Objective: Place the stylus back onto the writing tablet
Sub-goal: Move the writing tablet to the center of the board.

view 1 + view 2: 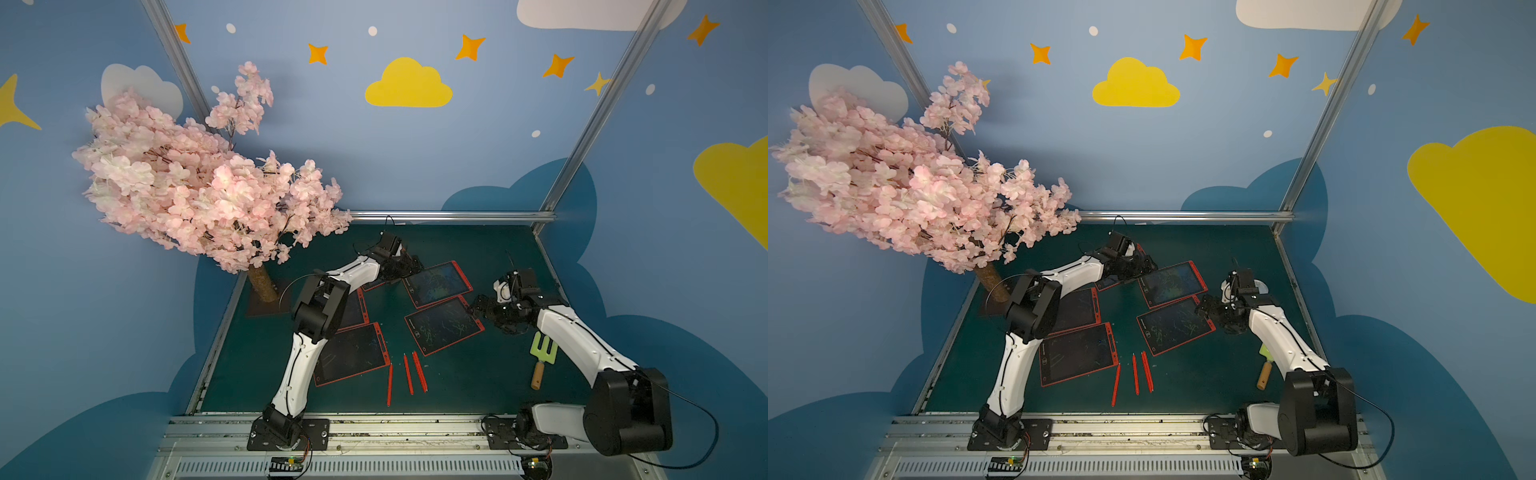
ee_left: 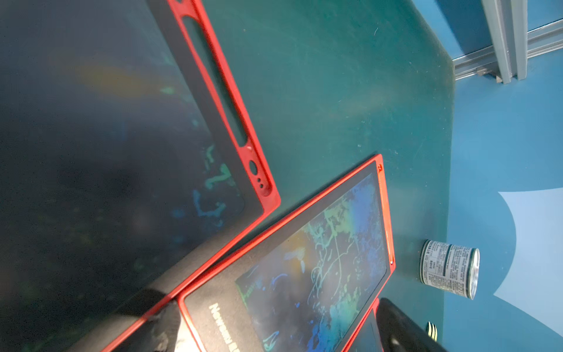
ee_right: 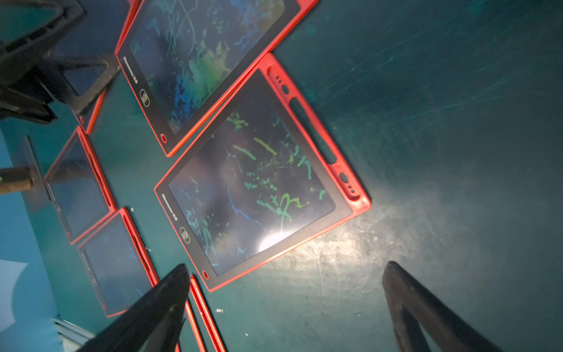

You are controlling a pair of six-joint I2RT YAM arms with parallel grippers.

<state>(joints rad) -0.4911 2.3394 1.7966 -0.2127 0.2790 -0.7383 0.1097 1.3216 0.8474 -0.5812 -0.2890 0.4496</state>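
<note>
Three slender red styluses (image 1: 408,374) lie loose on the green surface (image 1: 478,382). They sit side by side near its front edge, off every tablet (the rightmost may be two pressed close together; I cannot tell). Each is a thin, straight stick, red from end to end. Five writing tablets (image 1: 444,326) with red frames and dark screens scribbled in green and blue are spread flat further back, and some of them touch at the edges. The tablet nearest the right pincer (image 3: 286,265) has a long slot (image 3: 313,134) in its side rail, and that slot is empty. The near tablet in the left wrist view shows the same slot, also bare. A labelled tin can (image 2: 447,268) sits near the surface's edge beyond the tablets, its contents hidden. The right pincer hangs spread wide above the surface just beside that tablet's corner, gripping nothing. The left pincer (image 1: 411,266) is also spread, low over the far tablets, and holds nothing.
</note>
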